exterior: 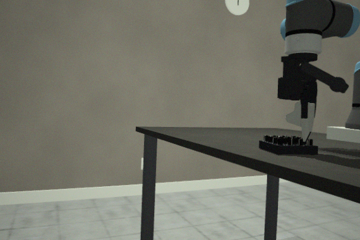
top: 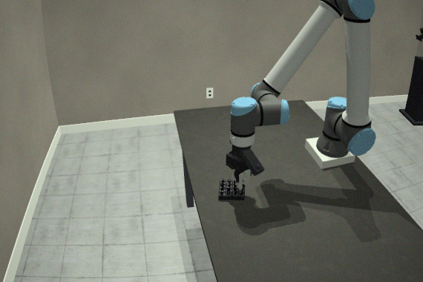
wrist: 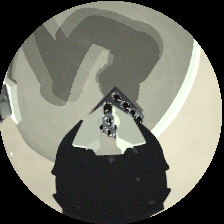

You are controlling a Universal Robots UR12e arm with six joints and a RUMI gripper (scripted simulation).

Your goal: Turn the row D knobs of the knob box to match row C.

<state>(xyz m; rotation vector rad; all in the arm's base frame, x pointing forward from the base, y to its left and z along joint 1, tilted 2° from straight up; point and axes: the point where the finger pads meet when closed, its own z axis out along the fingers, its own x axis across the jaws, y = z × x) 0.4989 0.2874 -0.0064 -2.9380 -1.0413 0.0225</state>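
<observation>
The dark box is seen flat on the table, near its long edge and well apart from the white base. Small upright knobs are held in rows on its top; their marks are too small to be read. The gripper is pointed down at the box's end nearer the base. Its fingers are drawn close together among the knobs; whether one is pinched cannot be told.
</observation>
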